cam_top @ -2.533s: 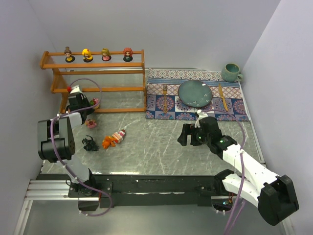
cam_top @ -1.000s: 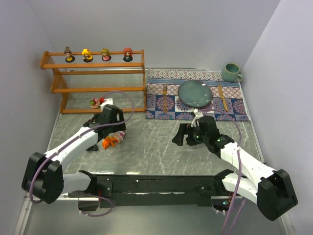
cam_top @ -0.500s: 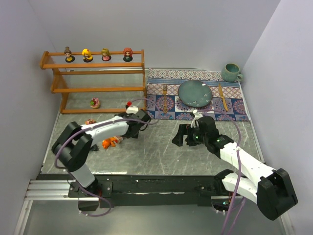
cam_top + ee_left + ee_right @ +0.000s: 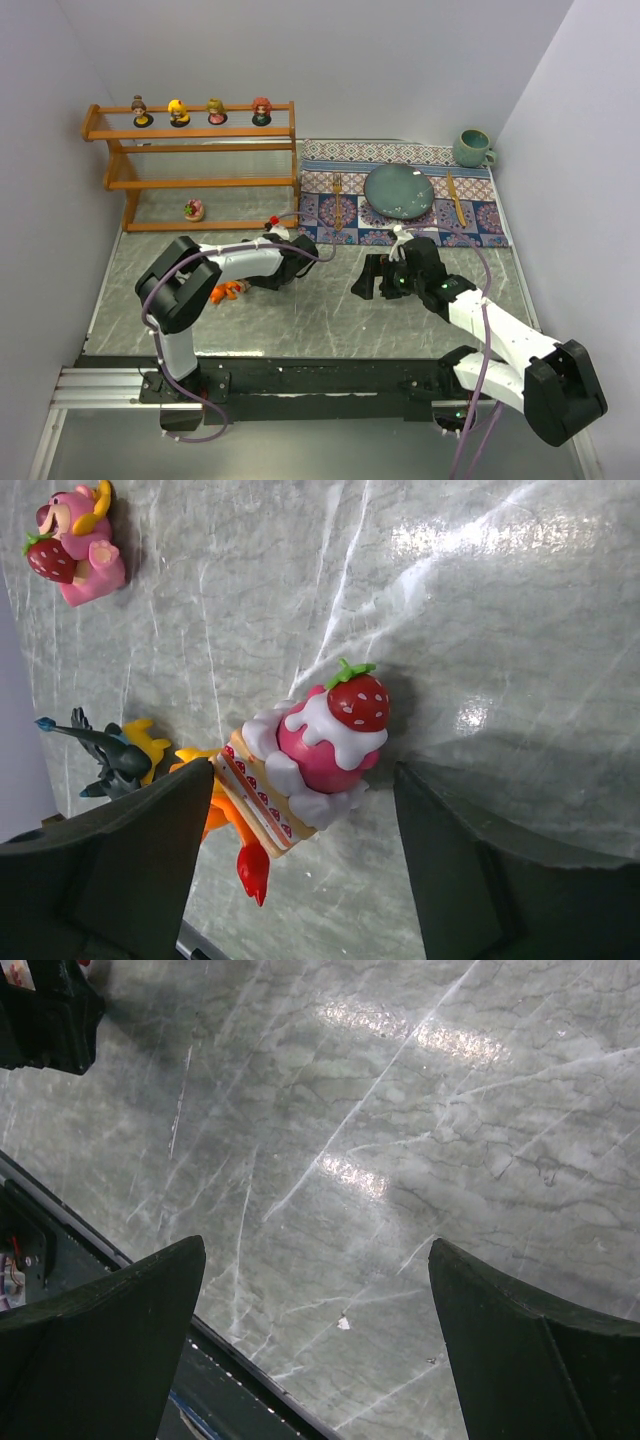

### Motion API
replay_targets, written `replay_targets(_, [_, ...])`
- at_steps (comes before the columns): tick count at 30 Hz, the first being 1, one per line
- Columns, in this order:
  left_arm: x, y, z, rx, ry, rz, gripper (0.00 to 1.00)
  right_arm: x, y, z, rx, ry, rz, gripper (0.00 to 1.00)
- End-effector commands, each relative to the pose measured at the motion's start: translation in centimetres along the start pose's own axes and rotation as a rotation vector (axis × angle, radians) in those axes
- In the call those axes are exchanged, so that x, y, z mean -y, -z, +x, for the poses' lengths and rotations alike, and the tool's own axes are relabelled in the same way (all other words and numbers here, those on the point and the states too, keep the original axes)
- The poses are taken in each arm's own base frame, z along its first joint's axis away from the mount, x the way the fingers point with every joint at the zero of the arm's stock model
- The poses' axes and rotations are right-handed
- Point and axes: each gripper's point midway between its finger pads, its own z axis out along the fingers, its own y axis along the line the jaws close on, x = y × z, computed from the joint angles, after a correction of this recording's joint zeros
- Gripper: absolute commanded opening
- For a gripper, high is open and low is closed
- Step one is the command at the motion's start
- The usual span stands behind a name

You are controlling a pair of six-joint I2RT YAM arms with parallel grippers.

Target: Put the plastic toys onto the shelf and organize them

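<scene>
A strawberry cake toy (image 4: 310, 755) lies on the table between the fingers of my left gripper (image 4: 305, 815), which is open. Its left finger is at the cake's edge and its right finger stands apart. Behind the cake lie an orange creature (image 4: 222, 810), a dark-blue creature (image 4: 112, 757) and a pink bear toy (image 4: 75, 542). From above, my left gripper (image 4: 262, 278) covers the cake, with the orange creature (image 4: 225, 291) beside it. The shelf (image 4: 200, 150) carries several dolls (image 4: 179, 112) on top and a pink toy (image 4: 194, 210) at its lowest tier. My right gripper (image 4: 372, 275) (image 4: 315, 1260) is open over bare table.
A patterned placemat (image 4: 480, 222) at the back right holds a teal plate (image 4: 398, 190), a fork (image 4: 337, 200) and a knife (image 4: 455, 200). A teal mug (image 4: 472, 148) stands in the far right corner. Walls close in on both sides.
My left arm has left the shelf, where the pink toy now rests, and swung right over the cake toy. Its fingers have spread apart. The right arm has barely moved.
</scene>
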Motion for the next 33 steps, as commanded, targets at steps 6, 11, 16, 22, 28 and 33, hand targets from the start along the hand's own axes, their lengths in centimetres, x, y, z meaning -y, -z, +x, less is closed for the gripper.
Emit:
replay_targets(6, [1.3,-0.2,-0.1,-0.004,0.030,0.030,0.63,-0.5,-0.4,-0.4,0.008,0.014,-0.023,1.00])
replay_targets(11, [1.7,0.5,-0.6,0.014,0.050,0.097,0.36,-0.6,-0.6,-0.6,0.009,0.010,-0.022,1.00])
replay_targets(16, [5.1,3.3,-2.3,0.018,0.126,0.336,0.31,-0.5,-0.7,-0.9,0.016,0.001,-0.014,1.00])
replay_targets(22, [6.3,5.8,-4.4,0.058,0.182,0.435,0.42,-0.5,-0.6,-1.2,0.030,-0.003,-0.010,1.00])
replay_targets(28, [4.2,6.2,-6.3,0.117,0.101,0.449,0.74,-0.6,-0.8,-1.2,0.026,-0.005,-0.010,1.00])
replay_targets(33, [2.7,5.9,-6.7,0.082,0.052,0.522,0.86,-0.8,-0.9,-1.7,0.036,-0.007,-0.016,1.00])
